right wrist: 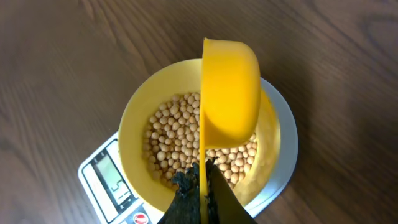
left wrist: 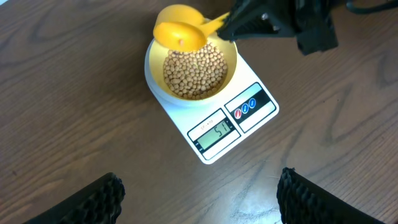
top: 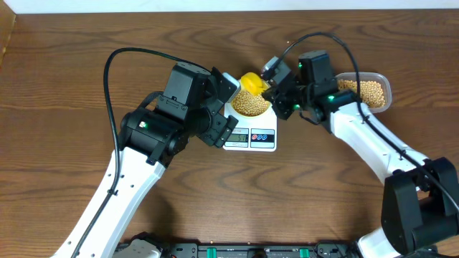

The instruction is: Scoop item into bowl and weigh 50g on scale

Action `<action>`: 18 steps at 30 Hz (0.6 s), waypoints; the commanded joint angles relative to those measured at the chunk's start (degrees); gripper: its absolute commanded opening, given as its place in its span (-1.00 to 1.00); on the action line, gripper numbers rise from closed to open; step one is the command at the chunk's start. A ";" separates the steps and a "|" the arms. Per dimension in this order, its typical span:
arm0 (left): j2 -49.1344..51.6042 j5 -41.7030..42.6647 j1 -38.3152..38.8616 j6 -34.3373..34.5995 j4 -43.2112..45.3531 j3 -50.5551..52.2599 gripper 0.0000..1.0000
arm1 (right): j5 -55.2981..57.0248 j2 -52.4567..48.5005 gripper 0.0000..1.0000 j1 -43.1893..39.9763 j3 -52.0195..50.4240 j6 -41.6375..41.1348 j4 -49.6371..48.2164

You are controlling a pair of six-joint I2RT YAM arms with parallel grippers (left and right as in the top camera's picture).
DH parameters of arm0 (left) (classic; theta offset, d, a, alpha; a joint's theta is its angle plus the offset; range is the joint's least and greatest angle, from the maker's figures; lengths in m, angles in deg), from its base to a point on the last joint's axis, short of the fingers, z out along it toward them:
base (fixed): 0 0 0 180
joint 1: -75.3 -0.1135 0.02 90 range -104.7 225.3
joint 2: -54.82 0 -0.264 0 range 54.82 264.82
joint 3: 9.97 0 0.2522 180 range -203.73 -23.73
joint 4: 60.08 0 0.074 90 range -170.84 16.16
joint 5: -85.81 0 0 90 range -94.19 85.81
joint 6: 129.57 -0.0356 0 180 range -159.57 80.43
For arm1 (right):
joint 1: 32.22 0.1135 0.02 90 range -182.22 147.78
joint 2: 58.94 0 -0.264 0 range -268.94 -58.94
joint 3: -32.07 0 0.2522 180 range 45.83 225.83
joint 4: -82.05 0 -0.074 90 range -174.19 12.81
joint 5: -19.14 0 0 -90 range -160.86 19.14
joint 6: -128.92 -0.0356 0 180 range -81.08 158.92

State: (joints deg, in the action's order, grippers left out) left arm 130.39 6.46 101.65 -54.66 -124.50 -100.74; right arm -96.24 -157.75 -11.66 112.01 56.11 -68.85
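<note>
The right gripper (right wrist: pixel 200 177) is clamped tight on the handle of a yellow measuring scoop (right wrist: pixel 230 87); its dark fingers (right wrist: pixel 183 190) pinch the thin handle from both sides, with no gap showing between them and the plastic. The scoop is turned on its side, its rounded back toward the right wrist camera, and it hangs over the far right part of the bowl (right wrist: pixel 129 127); whether its cup touches the rim I cannot tell.

The left gripper (left wrist: pixel 199 186) is spread wide and holds nothing; its two ribbed pads (left wrist: pixel 99 198) sit at the lower corners of the left wrist view, with only bare wooden table (left wrist: pixel 74 112) between them. It hovers just near and left of the scale (left wrist: pixel 249 124), apart from it.

The bowl stands on the far half of the scale, covering most of that end; the soybeans (left wrist: pixel 194 68) fill its bottom in a loose layer. The scale's grey display (left wrist: pixel 216 134) and its red and blue buttons (left wrist: pixel 245 107) lie at the near end, uncovered; the display seems to read 51.

Far right of the scale, beyond the right arm, a clear plastic tub (top: pixel 386 92) holds more soybeans.
</note>
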 commanded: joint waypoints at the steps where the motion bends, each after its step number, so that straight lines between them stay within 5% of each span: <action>1: 0.04 0.70 -0.24 -0.52 -0.09 -0.46 0.62 | 4.26 1.29 -0.98 0.90 0.57 1.88 0.09; 18: 0.04 0.70 -0.24 -0.52 -0.09 -0.46 0.61 | 4.28 -2.05 -0.98 1.31 0.46 4.33 0.92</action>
State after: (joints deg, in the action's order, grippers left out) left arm 130.39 6.46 101.65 -54.66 -124.50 -100.74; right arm -91.96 -159.01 -10.61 112.01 59.52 -68.09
